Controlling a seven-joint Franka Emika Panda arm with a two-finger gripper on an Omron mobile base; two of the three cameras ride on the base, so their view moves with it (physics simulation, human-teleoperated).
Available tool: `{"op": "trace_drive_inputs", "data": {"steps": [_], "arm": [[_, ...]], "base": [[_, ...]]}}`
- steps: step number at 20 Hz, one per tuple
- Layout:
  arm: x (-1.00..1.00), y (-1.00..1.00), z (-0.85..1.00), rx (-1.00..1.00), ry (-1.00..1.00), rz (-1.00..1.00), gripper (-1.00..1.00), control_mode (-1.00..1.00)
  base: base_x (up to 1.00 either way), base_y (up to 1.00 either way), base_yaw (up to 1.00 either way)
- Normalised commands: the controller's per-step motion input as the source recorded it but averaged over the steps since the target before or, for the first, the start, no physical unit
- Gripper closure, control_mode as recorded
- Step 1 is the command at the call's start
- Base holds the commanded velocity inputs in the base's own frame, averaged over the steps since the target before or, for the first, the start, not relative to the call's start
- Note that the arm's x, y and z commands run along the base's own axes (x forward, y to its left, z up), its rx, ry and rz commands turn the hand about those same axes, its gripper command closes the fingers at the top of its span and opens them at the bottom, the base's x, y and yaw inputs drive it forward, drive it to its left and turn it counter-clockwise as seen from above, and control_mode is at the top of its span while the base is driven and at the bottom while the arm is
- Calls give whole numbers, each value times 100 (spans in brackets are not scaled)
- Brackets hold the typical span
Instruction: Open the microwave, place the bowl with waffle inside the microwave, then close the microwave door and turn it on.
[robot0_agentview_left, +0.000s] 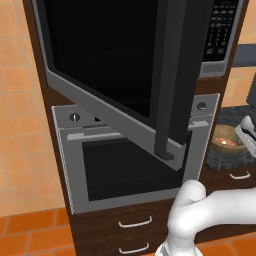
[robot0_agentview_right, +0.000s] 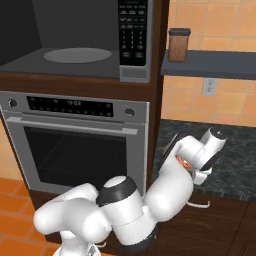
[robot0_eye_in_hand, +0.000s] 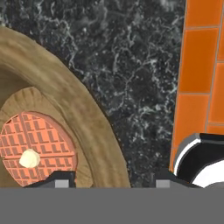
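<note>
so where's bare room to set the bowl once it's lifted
Inside the open microwave, the floor around the round turntable is bare. The dark counter right of the bowl with waffle is also free. Crowded: the gripper straddling the bowl's rim.

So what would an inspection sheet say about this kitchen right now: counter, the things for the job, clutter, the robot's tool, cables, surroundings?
Surface: dark speckled counter to the right of the oven column.
Job's things: microwave has its door swung open, with the turntable bare inside; bowl with waffle sits on the counter.
Clutter: brown lidded jar on the grey shelf.
Tool: tool is right over the bowl, one fingertip inside the rim and one outside; jaws apart, no grip visible yet.
Cables: nothing seen; a wall socket sits below the shelf.
Surroundings: silver oven below the microwave, drawers beneath, orange wall tiles.
</note>
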Motion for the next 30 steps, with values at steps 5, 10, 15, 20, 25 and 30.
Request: {"op": "trace_drive_inputs", "data": {"steps": [5, 10, 15, 20, 25, 30], "arm": [[0, 0, 0, 0, 0, 0, 100, -100], [-5, 0, -7, -3, -1, 0, 100, -100], [-88, -5, 76, 0, -23, 0, 100, -100], [-100, -12, 97, 0, -14, 0, 100, -100], [-100, 13, 95, 0, -11, 0, 100, -100], [-100, 85, 73, 0, -16, 7, 100, -100]], "base": [[0, 0, 0], [0, 0, 0], [0, 0, 0], [0, 0, 0], [0, 0, 0], [0, 0, 0]]}}
